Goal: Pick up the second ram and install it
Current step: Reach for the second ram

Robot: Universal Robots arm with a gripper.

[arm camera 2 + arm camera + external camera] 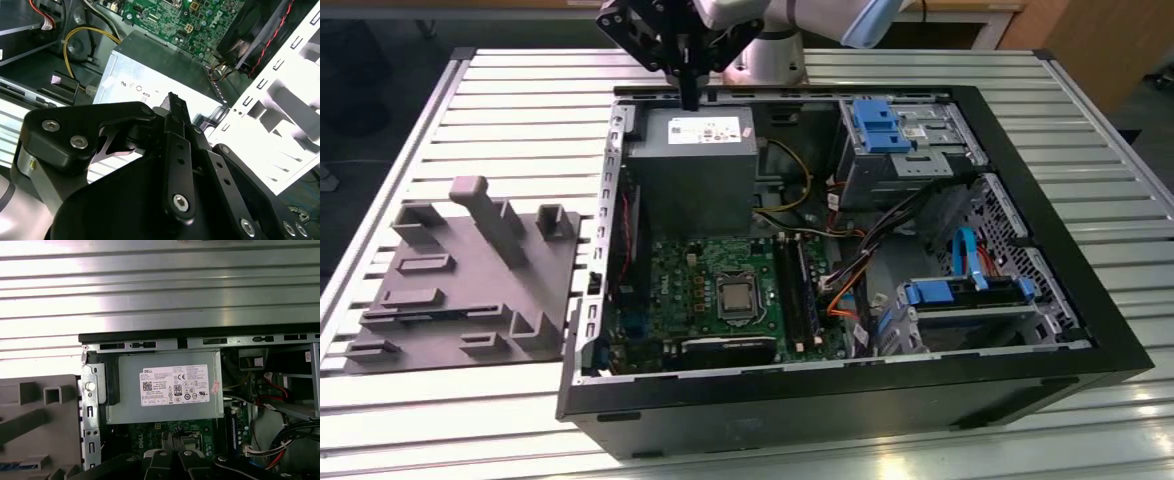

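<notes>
My gripper (690,98) hangs shut above the back edge of the grey power supply (694,165), inside the open computer case (854,385). In the second wrist view its black fingers (176,130) are pressed together, and I see nothing between them. A thin blue strip (15,466) lies in a groove of the grey moulded tray (30,415); it looks like the second ram. The black slot rails (794,290) run along the green motherboard (700,280), well in front of the gripper.
The grey ridged tray (467,285) sits on the slatted metal table (520,100), on the exterior view's left of the case. Inside the case are blue drive brackets (878,125), orange and yellow cables (841,285) and a fan (260,30).
</notes>
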